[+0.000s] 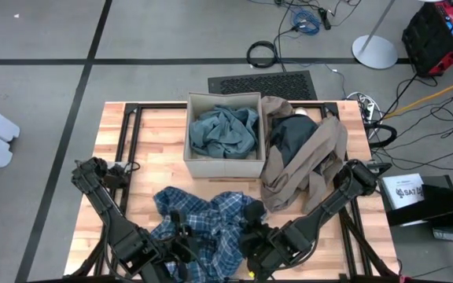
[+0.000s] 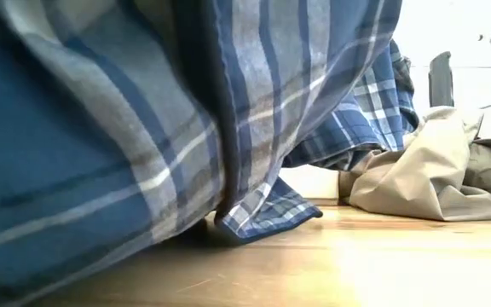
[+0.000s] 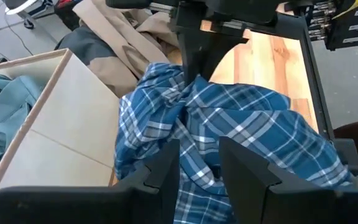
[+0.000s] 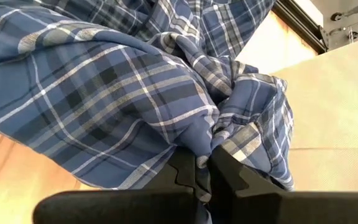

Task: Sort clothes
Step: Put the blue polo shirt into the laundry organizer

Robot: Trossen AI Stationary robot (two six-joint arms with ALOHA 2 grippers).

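Gripping a fold of the blue-white plaid shirt [image 4: 135, 93], the right end effector [image 4: 202, 168] has its fingers clamped together on the cloth at the near edge of the bench [image 1: 132, 204]. The left end effector [image 3: 197, 165] is partly open over the same shirt on its left side. A teal-green piece [image 1: 222, 130] lies inside the cardboard box [image 1: 222, 167], and a taupe-brown piece [image 1: 321, 161] sits to the right

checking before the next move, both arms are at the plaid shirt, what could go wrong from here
1. The right gripper pinches only a thin fold of the shirt, so the cloth may slip out when lifted.
2. The left gripper has no fabric between its fingers; one-sided pulling could stretch or twist the shirt.
3. The box stands close; the shirt may snag it.
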